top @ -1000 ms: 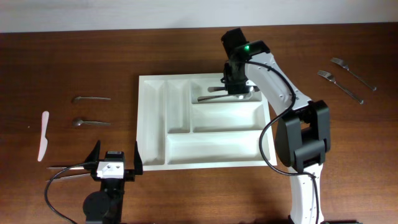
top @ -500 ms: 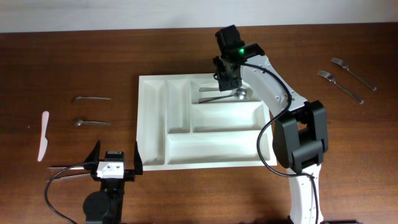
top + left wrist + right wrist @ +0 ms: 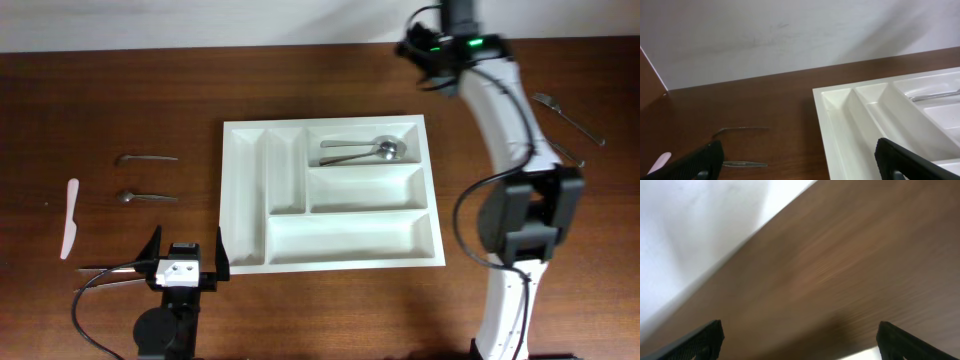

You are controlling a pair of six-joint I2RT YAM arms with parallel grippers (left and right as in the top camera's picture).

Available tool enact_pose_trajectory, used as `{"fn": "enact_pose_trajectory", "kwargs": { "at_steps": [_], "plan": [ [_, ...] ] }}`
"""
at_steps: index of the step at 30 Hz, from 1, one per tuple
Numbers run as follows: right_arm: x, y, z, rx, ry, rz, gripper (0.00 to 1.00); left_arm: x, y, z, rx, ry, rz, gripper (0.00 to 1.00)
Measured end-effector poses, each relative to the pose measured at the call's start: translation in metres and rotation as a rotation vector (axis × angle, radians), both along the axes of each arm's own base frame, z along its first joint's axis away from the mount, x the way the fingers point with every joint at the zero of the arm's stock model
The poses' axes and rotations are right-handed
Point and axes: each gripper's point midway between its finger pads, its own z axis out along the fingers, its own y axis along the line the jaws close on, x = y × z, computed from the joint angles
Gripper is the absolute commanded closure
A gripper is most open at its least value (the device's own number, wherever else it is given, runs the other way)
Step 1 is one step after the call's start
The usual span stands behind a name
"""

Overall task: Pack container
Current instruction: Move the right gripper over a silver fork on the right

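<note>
The white container (image 3: pixel 340 240) lies mid-table, and two metal spoons (image 3: pixel 365 152) rest in its back right compartment. My right gripper (image 3: pixel 428 55) hangs open beyond the tray's back right corner, holding nothing. Its wrist view is blurred and shows only brown table between the fingertips (image 3: pixel 695 340). Near the front edge, left of the tray, my left gripper (image 3: pixel 185 255) stands open and empty. Its wrist view has the container's (image 3: pixel 840 125) left corner ahead and a spoon handle (image 3: pixel 935 95) inside.
Two spoons (image 3: pixel 145 158) (image 3: pixel 145 197) and a white plastic knife (image 3: pixel 70 217) lie left of the tray. A metal knife (image 3: pixel 105 268) lies by my left gripper. Two forks (image 3: pixel 565 115) (image 3: pixel 548 138) lie at the far right.
My right gripper opened, left a spoon in the back right compartment, then swung up and away to the back right. The left arm stayed still.
</note>
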Motion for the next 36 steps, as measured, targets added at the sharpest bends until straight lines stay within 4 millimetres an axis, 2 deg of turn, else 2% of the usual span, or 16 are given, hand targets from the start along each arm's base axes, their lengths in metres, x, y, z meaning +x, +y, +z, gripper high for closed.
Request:
{"fn": "enact_pose_trajectory", "kwargs": {
  "at_steps": [2,4,7,9,14,18,22,28,31,36],
  "plan": [
    [-0.012,-0.033,-0.002,-0.114,0.042,0.121,0.01,0.0,0.0,0.0,0.0,0.0,0.0,0.01],
    [-0.032,-0.063,-0.009,-0.215,0.116,0.254,0.01,0.0,0.0,0.0,0.0,0.0,0.0,0.01],
    [-0.065,-0.101,-0.023,-0.321,0.233,0.462,0.01,0.0,0.0,0.0,0.0,0.0,0.0,0.01],
    [-0.081,-0.124,-0.027,-0.369,0.274,0.569,0.01,0.0,0.0,0.0,0.0,0.0,0.0,0.01],
    [-0.098,-0.187,-0.027,-0.447,0.287,0.651,0.01,0.0,0.0,0.0,0.0,0.0,0.0,0.01],
    [-0.115,-0.229,-0.028,-0.474,0.287,0.692,0.01,0.0,0.0,0.0,0.0,0.0,0.0,0.01],
    [-0.124,-0.248,-0.028,-0.502,0.271,0.761,0.02,0.0,0.0,0.0,0.0,0.0,0.0,0.01],
    [-0.124,-0.25,-0.035,-0.523,0.257,0.847,0.01,0.0,0.0,0.0,0.0,0.0,0.0,0.01],
    [-0.124,-0.249,-0.055,-0.502,0.275,0.891,0.01,0.0,0.0,0.0,0.0,0.0,0.0,0.01],
    [-0.129,-0.25,-0.101,-0.448,0.343,0.955,0.01,0.0,0.0,0.0,0.0,0.0,0.0,0.01]
  ]
}}
